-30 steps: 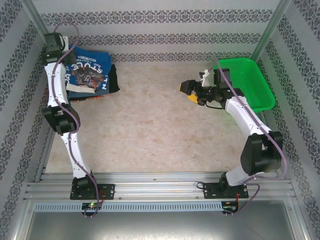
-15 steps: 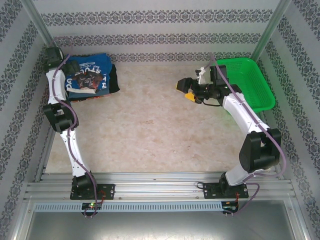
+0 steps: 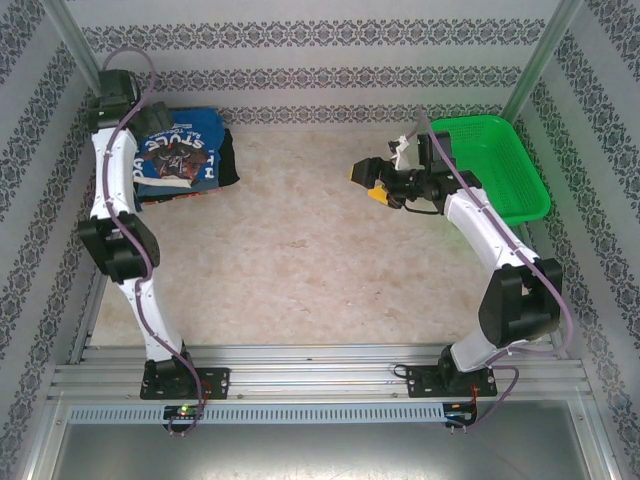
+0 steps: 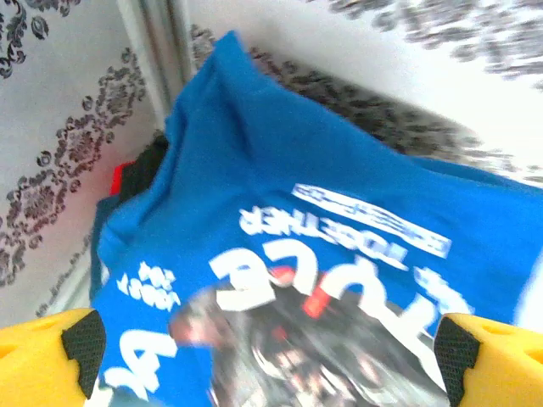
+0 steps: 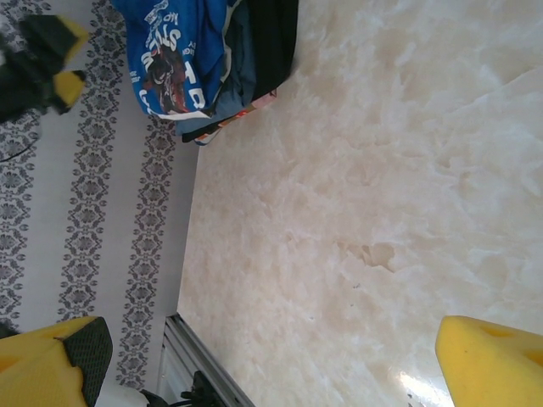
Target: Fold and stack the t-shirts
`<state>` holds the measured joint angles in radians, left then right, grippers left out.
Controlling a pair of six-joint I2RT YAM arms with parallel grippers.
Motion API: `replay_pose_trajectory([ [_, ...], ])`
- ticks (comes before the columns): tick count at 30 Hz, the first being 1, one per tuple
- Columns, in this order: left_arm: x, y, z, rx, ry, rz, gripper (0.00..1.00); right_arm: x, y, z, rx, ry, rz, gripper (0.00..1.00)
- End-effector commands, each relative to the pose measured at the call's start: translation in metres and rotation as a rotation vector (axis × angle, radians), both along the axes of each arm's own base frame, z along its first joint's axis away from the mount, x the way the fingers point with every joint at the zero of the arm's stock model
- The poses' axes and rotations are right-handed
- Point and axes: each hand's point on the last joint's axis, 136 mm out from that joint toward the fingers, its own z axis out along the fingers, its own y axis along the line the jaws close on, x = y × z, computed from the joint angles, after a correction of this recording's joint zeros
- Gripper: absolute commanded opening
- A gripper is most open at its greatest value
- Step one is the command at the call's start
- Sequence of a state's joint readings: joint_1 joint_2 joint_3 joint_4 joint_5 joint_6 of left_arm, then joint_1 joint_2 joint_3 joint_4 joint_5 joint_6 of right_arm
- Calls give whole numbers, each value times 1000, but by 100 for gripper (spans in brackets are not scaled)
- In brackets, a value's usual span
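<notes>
T-shirts (image 3: pixel 185 160): one folded stack in the far left corner of the counter (image 3: pixel 300 270), with the blue shirt (image 4: pixel 280 170) uppermost, its graphic and white lettering facing up. One green basket (image 3: pixel 510 170) stands at the far right. Left fingers (image 4: pixel 38 360), two, are spread wide above the blue shirt and grip nothing. Right fingers (image 5: pixel 492 360), two, are spread over bare counter, empty. The right wrist view shows the stack's edge, with dark and grey-blue layers beneath; their count is unclear. The left wrist view is blurred.
</notes>
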<state>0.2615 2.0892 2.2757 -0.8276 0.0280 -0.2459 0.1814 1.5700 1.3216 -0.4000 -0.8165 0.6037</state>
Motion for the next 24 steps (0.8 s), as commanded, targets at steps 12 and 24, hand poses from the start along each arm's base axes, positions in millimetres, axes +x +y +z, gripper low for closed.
replay_pose_trajectory([
  [12,-20,-120,-97,-114,251,-237,97,-15,4,5,51,-50,24,98],
  [24,11,-142,-145,247,363,-230,99,-28,-14,-4,66,-33,6,98],
])
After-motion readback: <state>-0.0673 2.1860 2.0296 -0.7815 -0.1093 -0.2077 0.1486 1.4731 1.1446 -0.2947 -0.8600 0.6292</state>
